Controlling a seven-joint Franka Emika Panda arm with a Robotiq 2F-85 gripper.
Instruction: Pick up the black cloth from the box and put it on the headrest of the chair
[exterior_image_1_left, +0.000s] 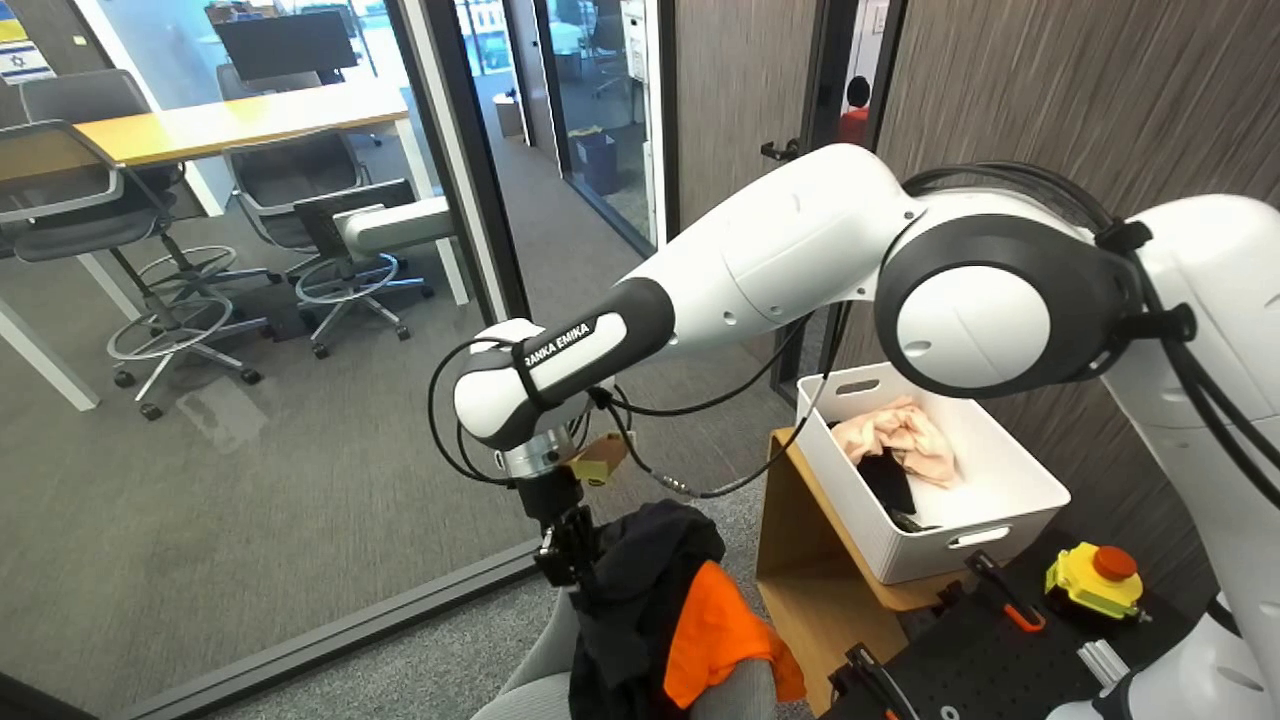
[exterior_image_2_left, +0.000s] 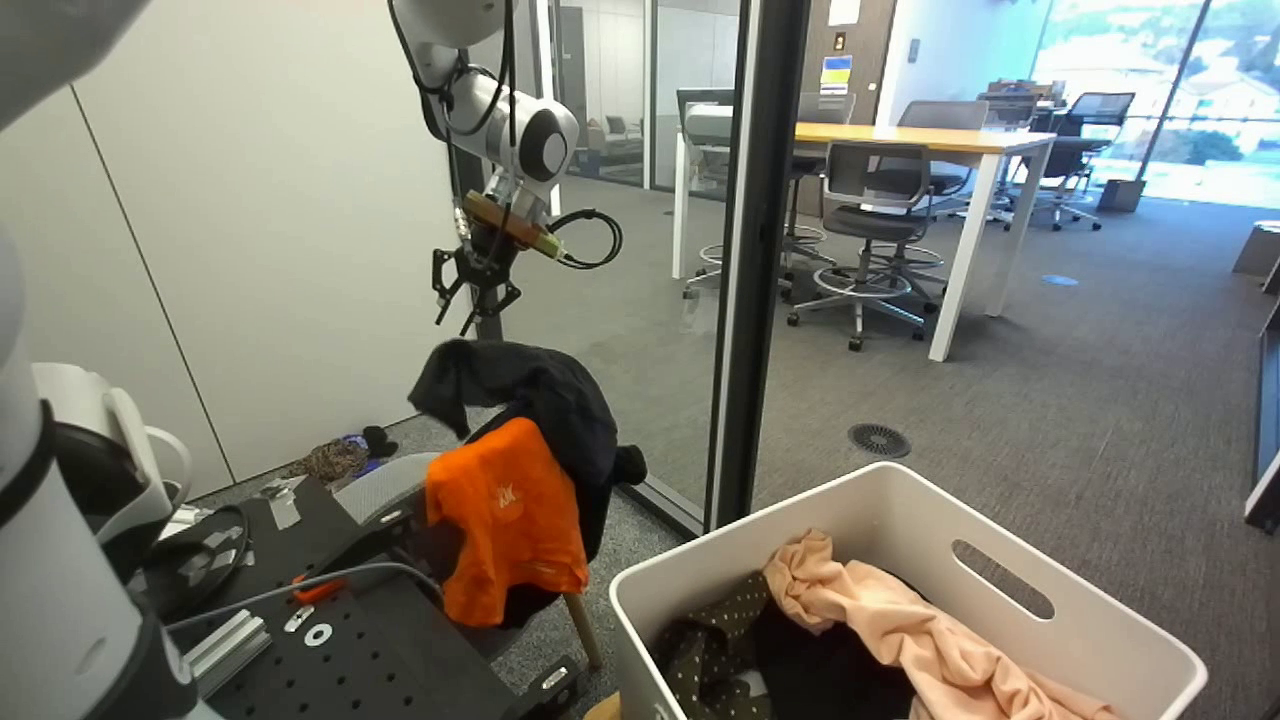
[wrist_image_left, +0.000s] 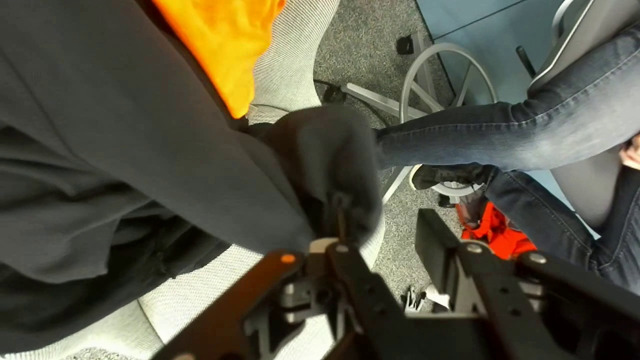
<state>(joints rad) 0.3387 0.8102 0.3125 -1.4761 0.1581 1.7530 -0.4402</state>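
A large black cloth (exterior_image_1_left: 640, 600) lies draped over the top of the grey chair (exterior_image_1_left: 740, 695), beside an orange cloth (exterior_image_1_left: 725, 640). It also hangs there in an exterior view (exterior_image_2_left: 560, 400) and fills the left of the wrist view (wrist_image_left: 150, 125). My gripper (exterior_image_1_left: 568, 560) is open, with its fingers apart just above the black cloth in an exterior view (exterior_image_2_left: 456, 316). In the wrist view (wrist_image_left: 377, 235) floor shows between the fingers; cloth lies close to the left finger, and I cannot tell whether they touch. The white box (exterior_image_2_left: 940, 510) holds another black cloth (exterior_image_2_left: 820, 660).
The box also holds a peach cloth (exterior_image_2_left: 900, 620) and a dotted dark cloth (exterior_image_2_left: 700, 650). It stands on a wooden stand (exterior_image_1_left: 830, 590). A glass wall frame (exterior_image_2_left: 755, 300) rises behind the chair. A person's legs (wrist_image_left: 450, 137) show in the wrist view. A yellow emergency stop (exterior_image_1_left: 1095, 580) sits near the base.
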